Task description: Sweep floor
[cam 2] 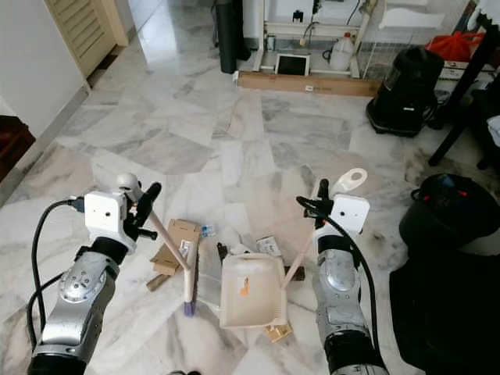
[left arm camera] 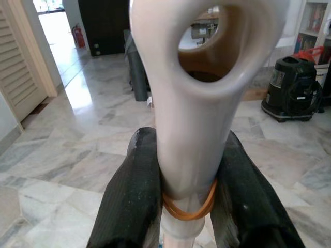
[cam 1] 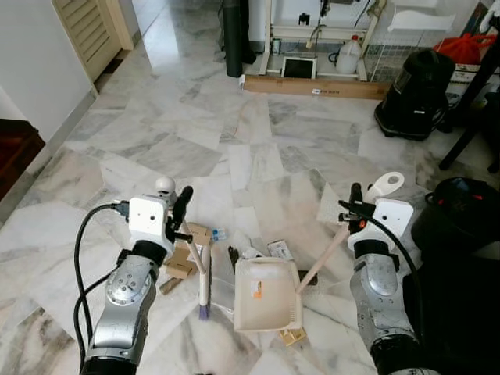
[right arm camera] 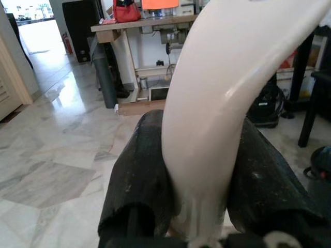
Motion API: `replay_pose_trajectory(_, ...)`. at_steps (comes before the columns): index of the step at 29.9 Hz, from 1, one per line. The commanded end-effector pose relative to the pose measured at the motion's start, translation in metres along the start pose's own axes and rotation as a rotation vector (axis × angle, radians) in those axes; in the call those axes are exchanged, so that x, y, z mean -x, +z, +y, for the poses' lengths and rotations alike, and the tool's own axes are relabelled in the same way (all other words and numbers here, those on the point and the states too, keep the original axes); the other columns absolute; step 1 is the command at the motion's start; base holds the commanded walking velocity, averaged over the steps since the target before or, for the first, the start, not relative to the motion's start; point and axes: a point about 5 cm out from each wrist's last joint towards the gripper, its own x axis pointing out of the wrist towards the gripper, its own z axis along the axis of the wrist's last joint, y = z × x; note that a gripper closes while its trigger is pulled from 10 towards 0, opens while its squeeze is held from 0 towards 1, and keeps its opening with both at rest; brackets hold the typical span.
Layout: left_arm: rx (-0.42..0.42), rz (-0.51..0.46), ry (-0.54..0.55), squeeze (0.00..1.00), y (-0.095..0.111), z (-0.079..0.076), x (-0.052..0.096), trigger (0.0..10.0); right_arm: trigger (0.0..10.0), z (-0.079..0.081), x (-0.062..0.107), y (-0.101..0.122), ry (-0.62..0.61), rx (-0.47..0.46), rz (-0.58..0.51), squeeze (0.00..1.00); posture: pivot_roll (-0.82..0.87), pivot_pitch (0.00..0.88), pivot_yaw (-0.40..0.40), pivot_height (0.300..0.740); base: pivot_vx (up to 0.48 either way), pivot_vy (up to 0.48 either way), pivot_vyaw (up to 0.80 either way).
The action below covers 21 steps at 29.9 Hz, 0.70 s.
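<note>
Below, on the marble floor, a brush is held by the left gripper, its black fingers clamped on the handle. Likewise, the dustpan is gripped at its handle by the right gripper. Bristles touch the floor just beside the pan, with cardboard scraps lying behind them.

We see a shiny, smooth marble floor with grey streaks. Our dustpan looks like smooth cream plastic, and its handle is glossy. The broom handle is smooth pale plastic too, with an orange rubber band around it. Our fingers look black, matt and a bit rough. Brown cardboard scraps look dull and papery. Our arms are silver metal.
</note>
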Motion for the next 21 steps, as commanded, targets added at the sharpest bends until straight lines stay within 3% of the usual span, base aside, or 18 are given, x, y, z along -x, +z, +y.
replay_pose_trajectory(1, -0.028, -0.048, 0.007, 0.00, 0.007, 0.006, -0.002, 10.0, 10.0, -0.008, -0.003, 0.010, -0.031, 0.000, -0.046, 0.00, 0.09, 0.026, 0.011, 0.740, 0.000, 0.000, 0.00)
replay_pose_trajectory(13, -0.043, -0.049, -0.002, 0.00, 0.004, 0.012, -0.006, 10.0, 10.0, -0.027, 0.012, 0.008, -0.092, 0.023, -0.050, 0.00, 0.04, 0.000, 0.041, 0.740, 0.000, 0.000, 0.00)
replay_pose_trajectory(21, -0.021, -0.038, -0.016, 0.00, -0.004, 0.000, 0.000, 10.0, 10.0, -0.025, 0.017, 0.009, -0.056, 0.064, -0.055, 0.00, 0.03, 0.000, 0.039, 0.740, 0.000, 0.000, 0.00)
